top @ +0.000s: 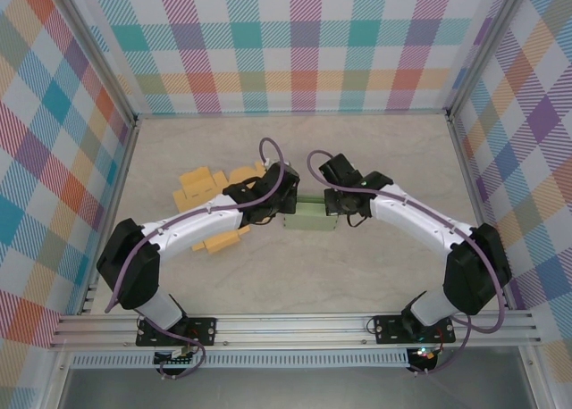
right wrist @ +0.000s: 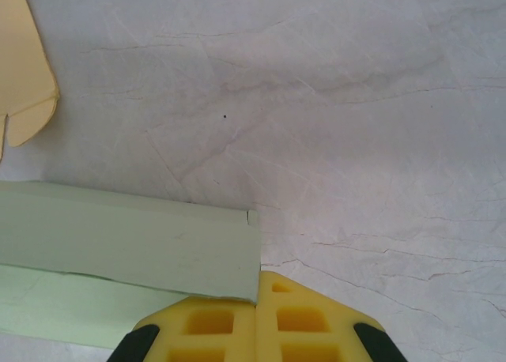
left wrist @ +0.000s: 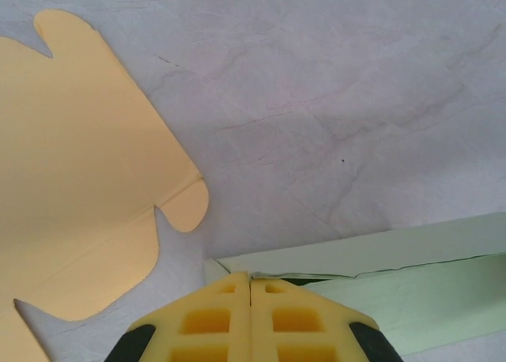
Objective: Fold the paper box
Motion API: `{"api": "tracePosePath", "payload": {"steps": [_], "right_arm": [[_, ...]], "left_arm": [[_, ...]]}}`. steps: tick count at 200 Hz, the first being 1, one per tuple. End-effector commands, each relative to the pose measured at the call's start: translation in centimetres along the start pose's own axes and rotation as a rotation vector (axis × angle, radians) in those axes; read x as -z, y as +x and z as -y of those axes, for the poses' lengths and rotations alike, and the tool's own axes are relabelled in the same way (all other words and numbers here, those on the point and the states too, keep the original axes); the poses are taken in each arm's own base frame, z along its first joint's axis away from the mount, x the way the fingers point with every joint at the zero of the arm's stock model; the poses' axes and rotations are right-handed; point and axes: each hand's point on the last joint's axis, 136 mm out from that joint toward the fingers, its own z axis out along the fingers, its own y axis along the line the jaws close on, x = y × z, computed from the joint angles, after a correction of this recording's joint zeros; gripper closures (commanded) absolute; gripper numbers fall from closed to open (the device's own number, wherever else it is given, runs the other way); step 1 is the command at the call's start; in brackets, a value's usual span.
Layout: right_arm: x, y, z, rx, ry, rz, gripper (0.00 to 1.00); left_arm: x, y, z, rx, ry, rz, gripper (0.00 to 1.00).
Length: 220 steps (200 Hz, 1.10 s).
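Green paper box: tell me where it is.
Top view: the green paper box lies mid-table between the left gripper and right gripper, right of the orange sheets.

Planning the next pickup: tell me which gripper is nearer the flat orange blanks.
Left. The left gripper sits beside the orange blanks; the right gripper is farther off, at the green box's other end.

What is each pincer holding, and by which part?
The left pincer and right pincer each seem to pinch the green box at opposite end edges.
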Motion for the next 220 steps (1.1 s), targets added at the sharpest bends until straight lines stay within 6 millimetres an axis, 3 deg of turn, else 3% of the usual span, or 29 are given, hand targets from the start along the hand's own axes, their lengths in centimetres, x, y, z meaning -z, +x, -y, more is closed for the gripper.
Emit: {"api": "tracePosePath", "payload": {"steps": [1, 220], "right_arm": [[0.4, -0.8, -1.8, -0.020, -0.064, 0.054, 0.98], [0.1, 0.0, -2.3, -0.046, -0.100, 0.124, 1.00]], "left_arm": [[0.8, -1.1, 1.6, 0.074, 0.096, 0.050, 1.00], [-0.2, 1.2, -0.2, 0.056, 0.043, 0.120, 1.00]]}}
